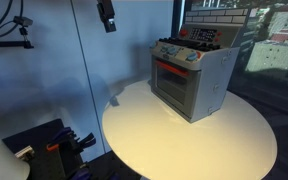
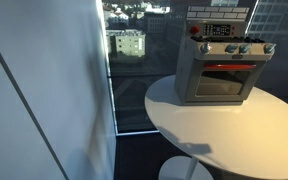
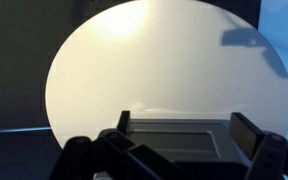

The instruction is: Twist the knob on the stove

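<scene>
The stove [image 1: 192,75] is a small silver-grey toy oven with a red-handled glass door. It stands at the far edge of a round white table [image 1: 184,145]. A row of small knobs [image 1: 179,54] runs along its front top edge. It also shows in an exterior view [image 2: 222,70], with its knobs [image 2: 234,48] above the door. My gripper [image 1: 106,15] hangs high above the table's near side, well away from the stove. In the wrist view my gripper [image 3: 184,122] is open and empty, looking down on the table [image 3: 154,60]. The stove is at the bottom of the wrist view.
Windows with a city view [image 2: 129,45] stand behind the stove. A pale blue wall panel [image 2: 44,90] fills one side. Dark clamps sit on a black stand beside the table. The table's pedestal base [image 2: 184,170] shows below it.
</scene>
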Motion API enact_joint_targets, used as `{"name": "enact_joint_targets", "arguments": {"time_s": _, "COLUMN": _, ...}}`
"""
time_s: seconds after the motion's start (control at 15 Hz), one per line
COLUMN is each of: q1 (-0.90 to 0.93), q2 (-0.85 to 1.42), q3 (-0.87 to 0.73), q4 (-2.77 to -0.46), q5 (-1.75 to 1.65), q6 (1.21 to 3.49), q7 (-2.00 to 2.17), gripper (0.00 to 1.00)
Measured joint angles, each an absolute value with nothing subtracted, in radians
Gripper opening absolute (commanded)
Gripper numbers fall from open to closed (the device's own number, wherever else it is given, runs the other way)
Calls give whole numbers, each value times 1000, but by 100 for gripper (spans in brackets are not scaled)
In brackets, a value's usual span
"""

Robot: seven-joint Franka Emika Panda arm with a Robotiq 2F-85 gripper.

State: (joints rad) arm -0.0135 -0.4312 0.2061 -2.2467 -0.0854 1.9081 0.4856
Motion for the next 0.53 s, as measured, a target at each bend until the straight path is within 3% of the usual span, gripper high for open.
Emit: {"name": "enact_joint_targets", "arguments": {"time_s": 0.53, "q1": -12, "q2": -411, "q3": 205, "q4": -2245, "q5": -92, "q6": 1939, "q7": 486, "gripper": 100}}
